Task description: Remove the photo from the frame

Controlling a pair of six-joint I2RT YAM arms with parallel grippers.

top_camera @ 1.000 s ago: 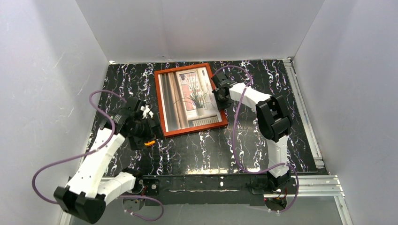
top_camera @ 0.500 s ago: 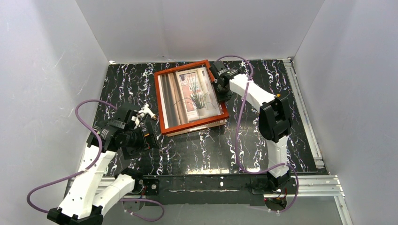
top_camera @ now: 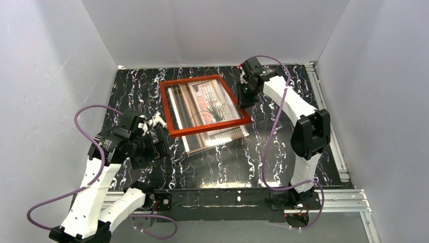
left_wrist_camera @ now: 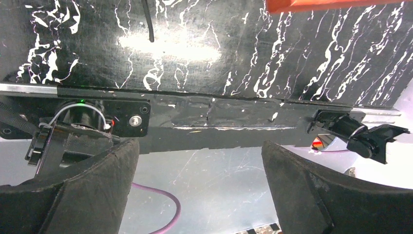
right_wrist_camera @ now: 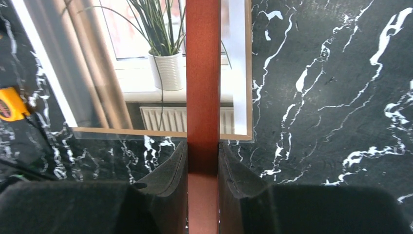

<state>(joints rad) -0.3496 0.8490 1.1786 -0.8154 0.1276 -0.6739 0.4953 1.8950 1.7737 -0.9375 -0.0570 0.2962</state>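
Observation:
My right gripper (top_camera: 242, 98) (right_wrist_camera: 203, 161) is shut on the right-hand side of the red-brown frame (top_camera: 202, 128) (right_wrist_camera: 203, 73) and holds it raised and tilted above the table. The photo (top_camera: 215, 137) (right_wrist_camera: 146, 58), showing a window, curtains and a potted plant, lies flat on the black marbled table (top_camera: 227, 162) under the frame. Its near strip sticks out past the frame's near border. My left gripper (top_camera: 152, 149) (left_wrist_camera: 199, 195) is open and empty, left of the frame and apart from it. A corner of the frame shows in the left wrist view (left_wrist_camera: 336, 4).
White walls close in the table on three sides. Metal rails run along the right edge (top_camera: 329, 126) and the near edge (top_camera: 238, 195). Purple cables (top_camera: 86, 114) loop beside both arms.
My right gripper has lifted the frame up and back by its right side. The photo has stayed on the table and now shows below the frame. My left arm has drawn back to the left.

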